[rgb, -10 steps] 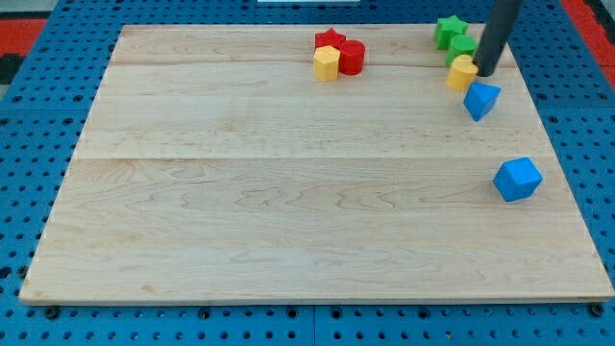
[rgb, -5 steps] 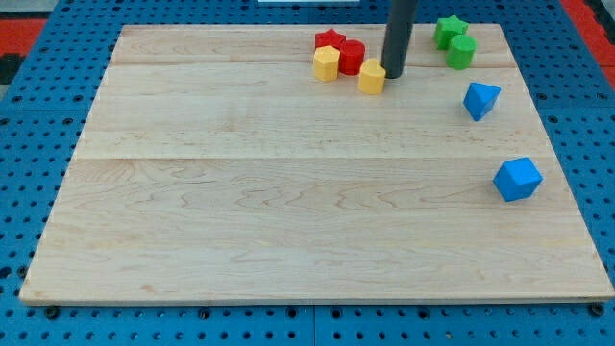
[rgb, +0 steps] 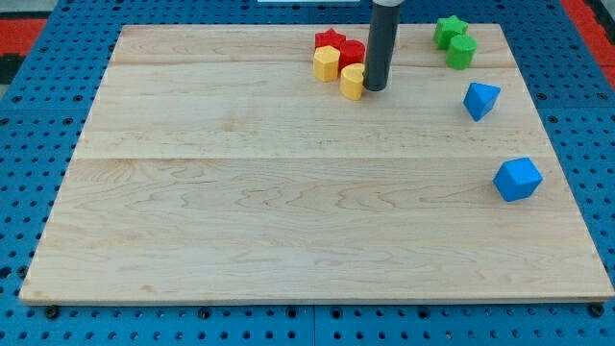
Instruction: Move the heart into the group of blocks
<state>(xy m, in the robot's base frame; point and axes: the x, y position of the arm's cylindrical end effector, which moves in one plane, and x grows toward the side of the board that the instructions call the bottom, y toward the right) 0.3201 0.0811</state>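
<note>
Three blocks in the group: red star (rgb: 330, 39), red cylinder (rgb: 352, 54) and yellow hexagon (rgb: 327, 63), clustered near the view's top, centre-right of the worktop (rgb: 288, 192).
Task block: the yellow heart (rgb: 352, 82) lies just below the red cylinder and to the right of the yellow hexagon, touching or nearly touching both; its shape is hard to make out here.
My tip: (rgb: 374, 88) sits against the heart's right side, on the side away from the group.
Claw: none on this rig, only the rod, so no open or closed state to tell.
Progress: the heart looks practically joined to the group; at most a small nudge toward the view's left remains.
Others: green star (rgb: 449, 29), green cylinder (rgb: 461, 51), blue triangular block (rgb: 479, 99) and blue cube (rgb: 518, 179) stand well apart at the view's right.
</note>
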